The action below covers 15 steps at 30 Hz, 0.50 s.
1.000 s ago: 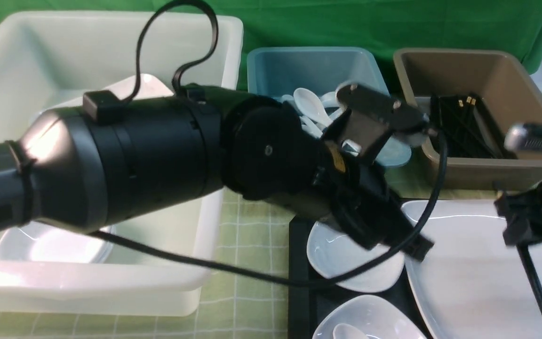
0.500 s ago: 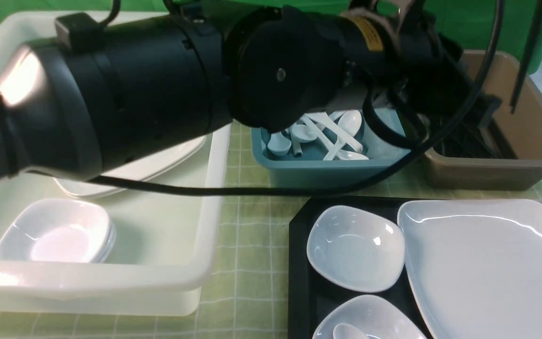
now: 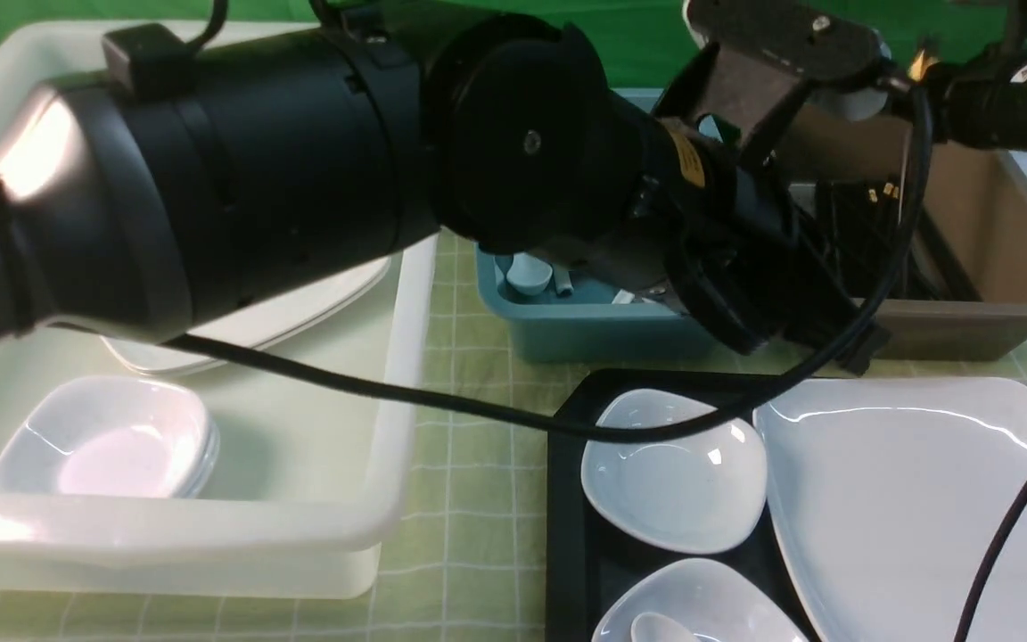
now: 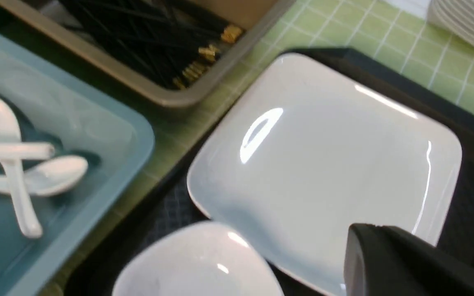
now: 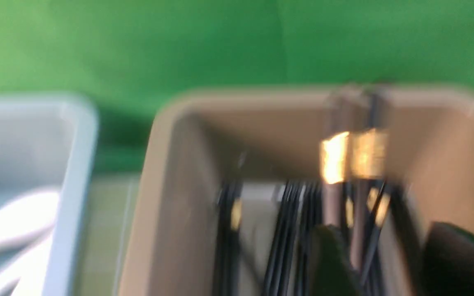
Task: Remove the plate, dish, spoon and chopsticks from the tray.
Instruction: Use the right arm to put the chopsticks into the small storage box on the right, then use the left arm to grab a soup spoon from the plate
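Note:
The white plate [image 3: 906, 508] [image 4: 323, 164] fills the right side of the black tray [image 3: 567, 499] [image 4: 471, 135]. To its left on the tray lie two small white dishes, the far dish [image 3: 674, 481] [image 4: 196, 267] and a near one [image 3: 701, 597] with the spoon [image 3: 656, 629] in it. My left gripper [image 3: 852, 348] [image 4: 360, 230] hovers shut and empty over the tray's far edge. My right gripper [image 5: 381, 230] is open above the brown tub [image 3: 968, 267] [image 5: 167, 197]. A pair of gold-banded chopsticks [image 5: 354, 158] stands loose and blurred between its fingers.
A teal bin [image 3: 567, 325] [image 4: 97, 135] of white spoons stands left of the brown tub, which holds several black chopsticks [image 4: 150, 45]. A big white tub [image 3: 389, 428] at the left holds plates and small dishes [image 3: 112, 441]. My left arm [image 3: 255, 169] blocks much of the front view.
My right arm rose from the tray to above the brown tub with the chopsticks, and its jaws have opened. The left arm lifted, then dipped towards the tray's far edge.

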{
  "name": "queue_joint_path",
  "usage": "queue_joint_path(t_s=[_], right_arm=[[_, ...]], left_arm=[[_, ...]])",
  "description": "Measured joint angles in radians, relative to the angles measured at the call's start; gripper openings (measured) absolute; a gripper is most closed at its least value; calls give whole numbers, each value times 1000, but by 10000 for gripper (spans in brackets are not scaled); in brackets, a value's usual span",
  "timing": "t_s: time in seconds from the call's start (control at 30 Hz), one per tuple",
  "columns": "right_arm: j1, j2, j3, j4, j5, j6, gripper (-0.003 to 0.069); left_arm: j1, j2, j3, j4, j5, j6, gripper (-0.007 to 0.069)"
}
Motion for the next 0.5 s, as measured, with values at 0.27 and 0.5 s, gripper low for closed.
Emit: queue_joint_path(t_s=[0.27,0.5], right_arm=[[-7,-276,-3,0,580,-102,122],[-7,-646,119,6,992,-131,31]], left_arm=[[0,0,0,3,305,80,20],[-39,26,-1,-92,450,286,20]])
